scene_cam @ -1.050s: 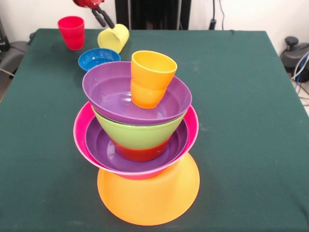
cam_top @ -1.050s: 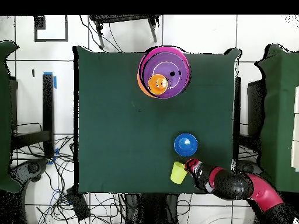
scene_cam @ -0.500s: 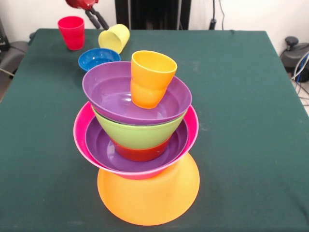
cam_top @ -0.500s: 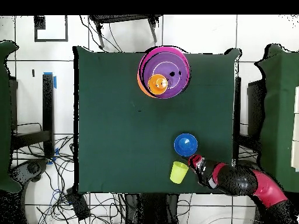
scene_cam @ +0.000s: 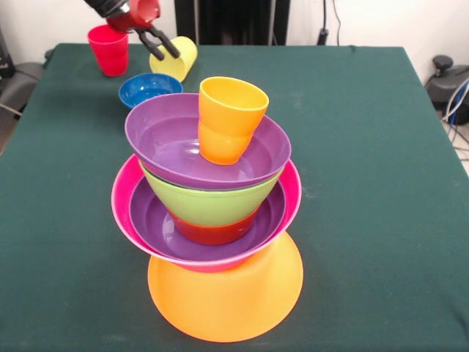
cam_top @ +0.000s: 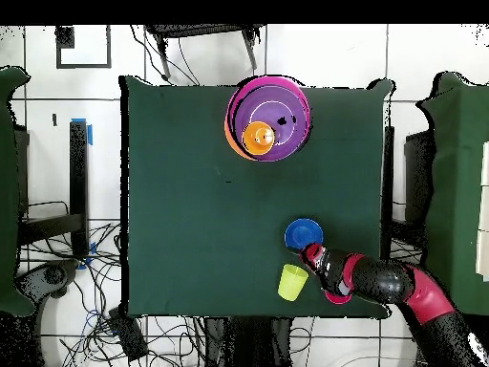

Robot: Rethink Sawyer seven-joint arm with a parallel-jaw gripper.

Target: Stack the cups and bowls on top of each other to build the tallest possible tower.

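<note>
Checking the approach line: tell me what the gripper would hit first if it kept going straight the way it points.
Probably the yellow cup. In the front view the gripper has its open fingers angled down toward it, tips almost at its side. Overhead, the gripper sits between that cup and the blue bowl, so depth is uncertain.

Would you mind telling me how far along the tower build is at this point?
Done: the tower holds six bowls with the orange cup on top. In hand: nothing; the gripper is open beside the tipped yellow cup. Left: yellow cup, blue bowl and red cup.
</note>
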